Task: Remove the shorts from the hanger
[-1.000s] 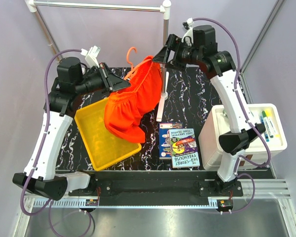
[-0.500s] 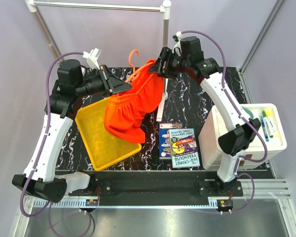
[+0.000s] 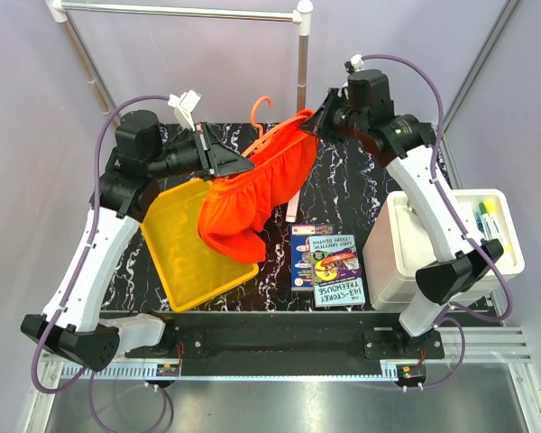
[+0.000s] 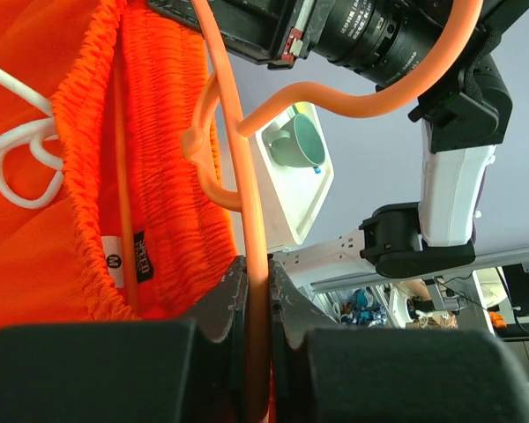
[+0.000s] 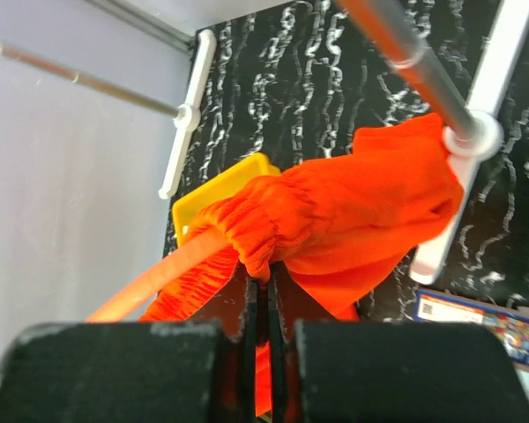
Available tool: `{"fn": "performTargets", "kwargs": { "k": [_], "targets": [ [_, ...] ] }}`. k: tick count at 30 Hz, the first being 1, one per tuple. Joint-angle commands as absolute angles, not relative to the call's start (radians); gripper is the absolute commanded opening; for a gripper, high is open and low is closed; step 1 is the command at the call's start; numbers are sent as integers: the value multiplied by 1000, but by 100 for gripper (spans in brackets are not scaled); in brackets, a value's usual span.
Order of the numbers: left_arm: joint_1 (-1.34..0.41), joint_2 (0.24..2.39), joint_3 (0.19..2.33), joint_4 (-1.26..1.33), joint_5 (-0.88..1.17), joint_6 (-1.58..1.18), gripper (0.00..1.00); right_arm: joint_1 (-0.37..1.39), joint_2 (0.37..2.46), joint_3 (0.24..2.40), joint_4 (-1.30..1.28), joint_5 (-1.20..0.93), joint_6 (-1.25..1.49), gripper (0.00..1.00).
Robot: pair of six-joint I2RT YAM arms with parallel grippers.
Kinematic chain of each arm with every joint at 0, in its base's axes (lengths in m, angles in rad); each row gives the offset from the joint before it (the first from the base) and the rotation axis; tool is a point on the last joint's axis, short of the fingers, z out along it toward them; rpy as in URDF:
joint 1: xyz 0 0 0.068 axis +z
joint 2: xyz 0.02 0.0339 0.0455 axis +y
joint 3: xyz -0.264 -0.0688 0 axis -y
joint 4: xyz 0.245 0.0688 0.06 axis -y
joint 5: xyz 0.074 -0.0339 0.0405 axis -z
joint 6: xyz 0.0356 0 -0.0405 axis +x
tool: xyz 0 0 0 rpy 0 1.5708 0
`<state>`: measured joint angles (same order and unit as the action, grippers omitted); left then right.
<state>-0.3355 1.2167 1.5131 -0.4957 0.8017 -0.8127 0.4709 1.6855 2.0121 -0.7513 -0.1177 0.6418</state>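
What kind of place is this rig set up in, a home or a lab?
Likely a robot lab test cell, not a home: plain lilac walls box in a marble-pattern table, with a bare metal clothes rail and staged props, a yellow tray and children's books.

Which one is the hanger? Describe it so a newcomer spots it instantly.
Over the black marbled table, bright orange-red shorts are held up in mid-air. The hanger is the thin, rigid orange plastic frame inside their waistband, its curved hook sticking out above; the shorts are soft and wrinkled, the rail behind grey metal.
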Motion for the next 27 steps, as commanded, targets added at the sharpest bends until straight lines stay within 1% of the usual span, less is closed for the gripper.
{"fn": "performTargets", "kwargs": {
  "k": [1,4,12,24,27],
  "targets": [
    [-344,1158,1519,-403,896,-818,0,367,1706,2079,-850,3,618,0],
    [-344,1147,1523,-420,902,-795,0,321,1703,2066,-871,-31,623,0],
    [-344,1117,1511,-430,888,-769,0,295,1690,1997,-885,-107,603,0],
    [-342,1051,1468,-436,897,-755,0,203,1655,1898,-887,-121,571,0],
    [-344,1051,1468,-436,882,-756,0,201,1658,1890,-874,-162,566,0]
  ]
}}
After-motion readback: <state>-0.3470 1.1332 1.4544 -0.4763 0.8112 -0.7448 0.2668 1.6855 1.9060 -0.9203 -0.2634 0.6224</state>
